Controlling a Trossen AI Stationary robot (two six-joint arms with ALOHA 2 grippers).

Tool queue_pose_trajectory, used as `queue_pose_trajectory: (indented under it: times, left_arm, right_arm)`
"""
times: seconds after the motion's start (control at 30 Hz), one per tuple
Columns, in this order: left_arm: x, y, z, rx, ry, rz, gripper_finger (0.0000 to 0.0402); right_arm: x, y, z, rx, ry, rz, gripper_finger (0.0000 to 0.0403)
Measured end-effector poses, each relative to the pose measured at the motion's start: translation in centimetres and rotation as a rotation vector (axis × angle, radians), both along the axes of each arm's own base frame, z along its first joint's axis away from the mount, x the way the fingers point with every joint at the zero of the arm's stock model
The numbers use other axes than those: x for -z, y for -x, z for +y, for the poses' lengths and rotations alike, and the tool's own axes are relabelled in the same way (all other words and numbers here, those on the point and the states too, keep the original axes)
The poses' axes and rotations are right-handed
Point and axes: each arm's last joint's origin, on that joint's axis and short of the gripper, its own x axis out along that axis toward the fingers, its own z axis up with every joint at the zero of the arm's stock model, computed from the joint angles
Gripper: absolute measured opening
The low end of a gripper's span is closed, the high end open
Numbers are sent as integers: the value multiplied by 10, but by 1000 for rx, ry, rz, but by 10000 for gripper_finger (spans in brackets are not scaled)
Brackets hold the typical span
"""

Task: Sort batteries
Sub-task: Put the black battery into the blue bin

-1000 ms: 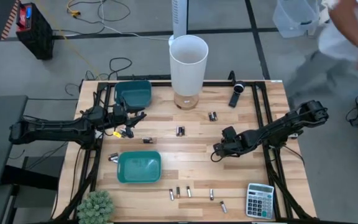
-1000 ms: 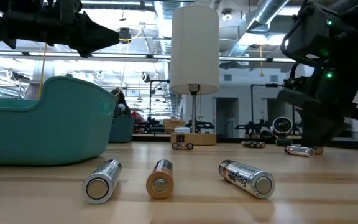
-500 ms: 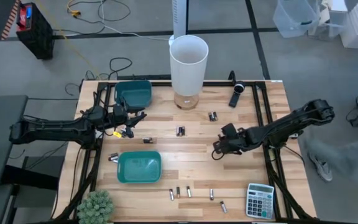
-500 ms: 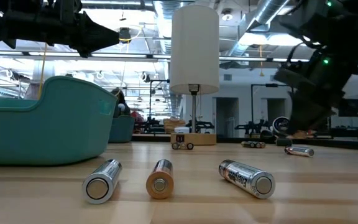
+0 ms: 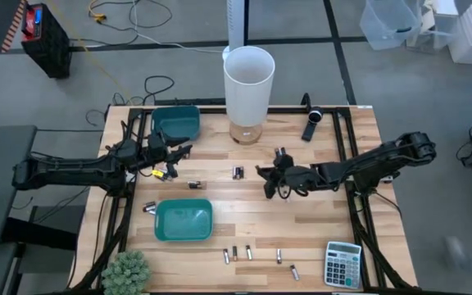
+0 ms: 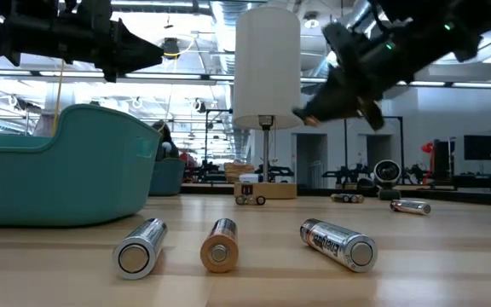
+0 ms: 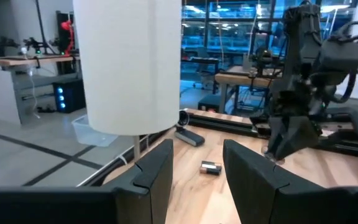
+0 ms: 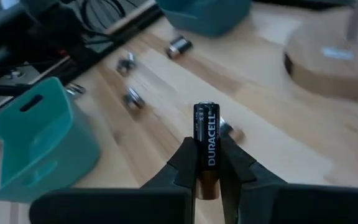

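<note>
**Right arm holds a cell over mid-table**

While the left gripper (image 5: 173, 161) hangs beside the far teal bin (image 5: 176, 122) with jaws apart and empty, the right gripper (image 5: 267, 182) is clamped on a Duracell battery (image 8: 205, 142) above bare wood at mid-table. Loose batteries (image 5: 236, 253) line the near edge, right of the near teal bin (image 5: 183, 220); others lie by the lamp (image 5: 247, 82).
</note>
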Motion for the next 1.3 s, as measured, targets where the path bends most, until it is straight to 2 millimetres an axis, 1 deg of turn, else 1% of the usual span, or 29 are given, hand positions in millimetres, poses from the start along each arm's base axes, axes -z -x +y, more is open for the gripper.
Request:
queue_pose_trajectory:
  times: [0.13,0.43,0.67,0.93,1.03,1.17,1.3]
  left_arm:
    - [1,1,3,-18,19,4,137]
    - [3,2,6,-37,41,19,137]
    - [1,8,6,-45,38,14,137]
    - [-2,20,6,-67,61,0,137]
    - [-2,22,6,-68,62,2,137]
    - [-1,22,6,-68,64,11,137]
    - [0,22,6,-68,65,18,137]
  right_arm:
    - [-12,-24,4,-38,71,5,48]
    - [-32,-80,14,-193,195,3,48]
    - [-40,-114,21,-310,240,-15,48]
    - [-45,-146,24,-429,252,-50,48]
    - [-50,-156,26,-472,261,-74,48]
    - [-54,-165,29,-519,270,-91,48]
    - [-61,-168,31,-548,278,-117,48]
